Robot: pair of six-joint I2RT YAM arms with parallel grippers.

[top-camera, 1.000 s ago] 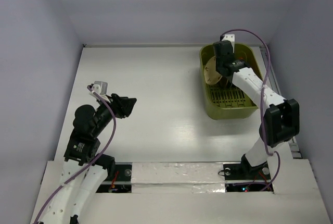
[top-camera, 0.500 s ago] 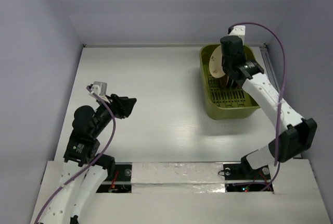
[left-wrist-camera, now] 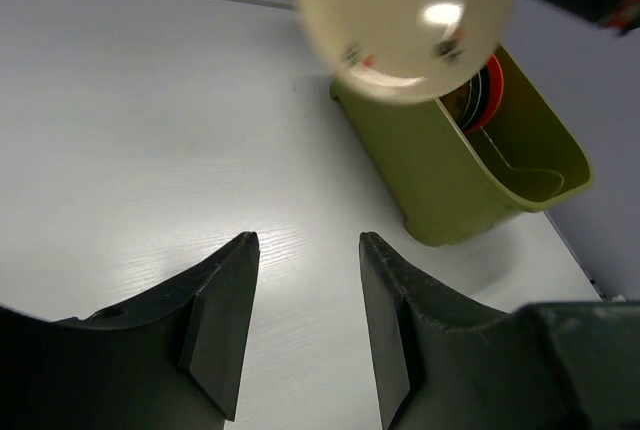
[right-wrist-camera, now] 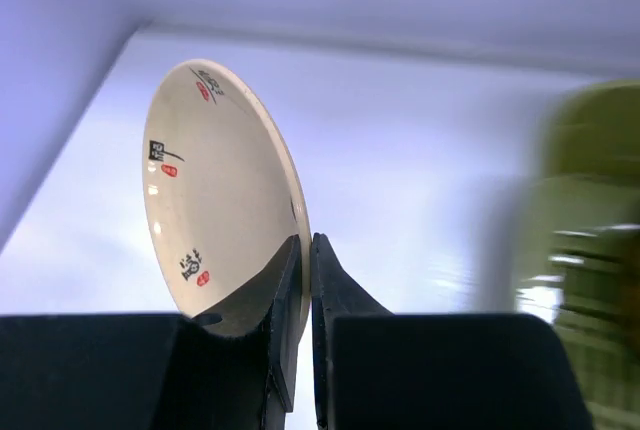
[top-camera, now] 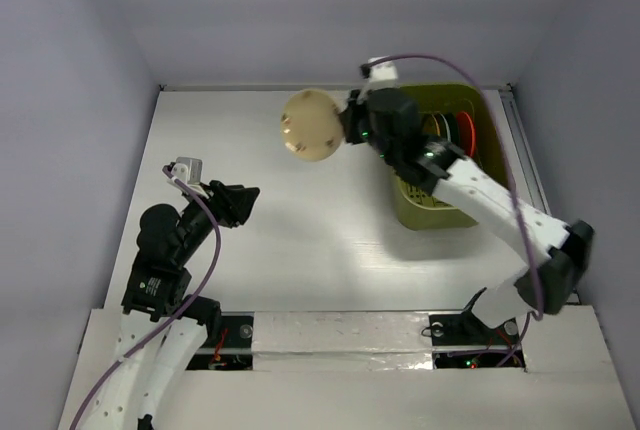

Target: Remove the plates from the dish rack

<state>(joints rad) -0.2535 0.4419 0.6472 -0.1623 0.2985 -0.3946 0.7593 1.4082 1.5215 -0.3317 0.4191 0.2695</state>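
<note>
My right gripper [top-camera: 345,128] is shut on the rim of the cream plate [top-camera: 312,125] with small dark and red marks, and holds it in the air left of the olive-green dish rack [top-camera: 452,205]. The right wrist view shows the plate [right-wrist-camera: 215,200] on edge, pinched at my right gripper [right-wrist-camera: 305,242]. The plate [left-wrist-camera: 405,15] also shows in the left wrist view above the rack [left-wrist-camera: 450,180]. More plates stand in the rack: an orange-red one [top-camera: 465,130] and darker ones [top-camera: 440,128] beside it. My left gripper [top-camera: 245,200] is open and empty over the table's left side [left-wrist-camera: 305,240].
White walls close the table at the back and on both sides. The rack stands near the right wall at the back right. My right arm [top-camera: 490,200] stretches across the rack.
My right gripper has lifted the cream plate out of the rack and carried it left over the table. The left arm has not moved.
</note>
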